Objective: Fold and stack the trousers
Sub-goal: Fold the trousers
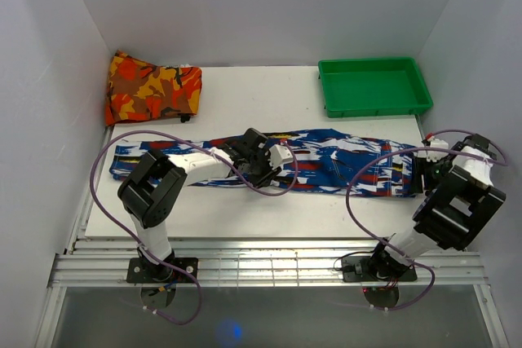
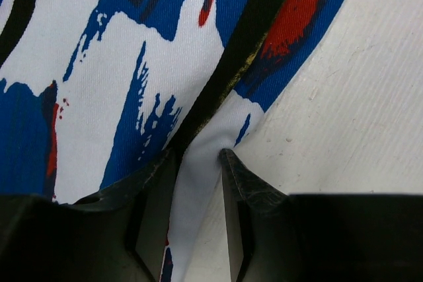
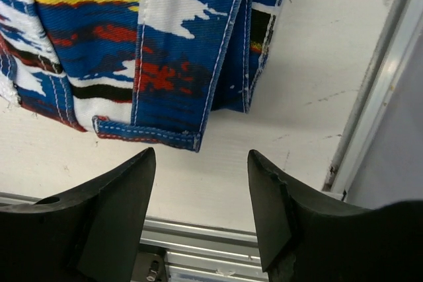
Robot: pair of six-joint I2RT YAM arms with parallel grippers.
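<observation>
Blue-streaked trousers (image 1: 342,156) run left to right | my left gripper (image 2: 197,154) stands part open astride their mid-length edge | my right gripper (image 3: 200,152) gapes empty just short of their right end

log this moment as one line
left gripper: part open around edge of trousers | right gripper: open, empty, short of trousers' right end | trousers: stretched lengthwise across table

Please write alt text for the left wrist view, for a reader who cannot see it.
The left tool stands part open with the edge of the trousers between its two black fingers. The blue, white, black and red print fills most of the view; the white table shows at the right.
</observation>
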